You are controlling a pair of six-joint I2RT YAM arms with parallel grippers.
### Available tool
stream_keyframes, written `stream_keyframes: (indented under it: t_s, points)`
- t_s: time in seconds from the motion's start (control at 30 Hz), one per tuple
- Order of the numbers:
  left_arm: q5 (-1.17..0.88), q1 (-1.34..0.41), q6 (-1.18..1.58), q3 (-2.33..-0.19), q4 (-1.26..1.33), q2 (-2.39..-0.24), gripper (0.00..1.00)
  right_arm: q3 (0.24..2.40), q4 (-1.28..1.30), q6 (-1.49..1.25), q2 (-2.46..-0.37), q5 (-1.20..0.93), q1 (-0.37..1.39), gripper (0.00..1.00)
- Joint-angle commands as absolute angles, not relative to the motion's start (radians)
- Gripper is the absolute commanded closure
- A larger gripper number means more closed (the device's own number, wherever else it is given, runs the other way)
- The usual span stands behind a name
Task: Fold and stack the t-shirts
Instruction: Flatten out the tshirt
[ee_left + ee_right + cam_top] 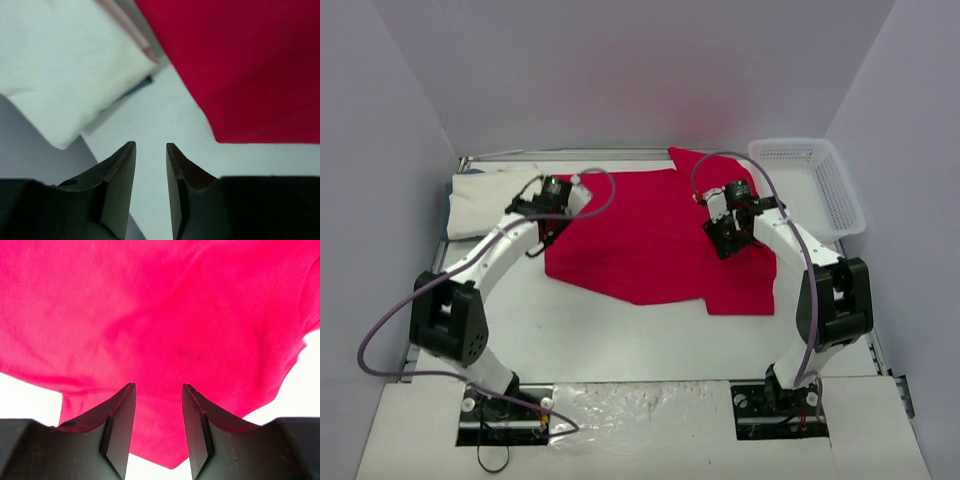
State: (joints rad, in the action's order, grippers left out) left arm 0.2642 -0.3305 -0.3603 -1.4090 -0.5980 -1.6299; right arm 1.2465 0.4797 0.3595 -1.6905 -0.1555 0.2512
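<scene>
Left jaws first: they stand slightly spread with a clear gap between them and nothing in it. They are pointed down at bare surface (155,115), and the left wrist camera shows no cloth between them. Ahead of them and to the left lies the white shirt (65,65), a folded rectangle with a soft rounded corner. Ahead and to the right is the edge of the red shirt (240,65). So these jaws hang over the strip of surface that separates the two shirts, touching neither.

From above, the white shirt sits at the far left corner of the surface. The left arm (490,260) reaches past its near edge, with a purple cable (380,330) looping off its side.

Moving to the middle, the red shirt is spread flat across the centre and right of the surface. It is wide at the far side and comes to a slanting edge nearer the arms. One corner at the far right runs up just beside the white mesh basket (840,200); I can't tell whether it touches.

Now the right arm (800,255): its jaws are over the right part of the red shirt and also spread, a little wider than the left pair. The right wrist camera shows lightly creased red cloth filling the frame behind them, and none of it is pinched between them. The basket sits at the far right edge, against the wall.
</scene>
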Motion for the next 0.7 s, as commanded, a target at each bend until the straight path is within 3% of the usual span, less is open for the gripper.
stream_keyframes:
  t_s: [0.0,0.23,0.67]
  points:
    - [0.201,-0.362,-0.402,-1.2,-0.563,-1.53,0.7,1.178,0.5,0.348,-1.609,-0.181,0.253,0.62]
    - [0.132,-0.39,-0.396,-0.987,-0.457,-1.427,0.7,1.111,0.479,0.353,-1.583,-0.209,0.252,0.61]
    - [0.086,-0.443,-0.402,-0.916,-0.288,-1.535,0.72,1.092,0.465,0.377,-1.678,-0.258,0.284,0.61]
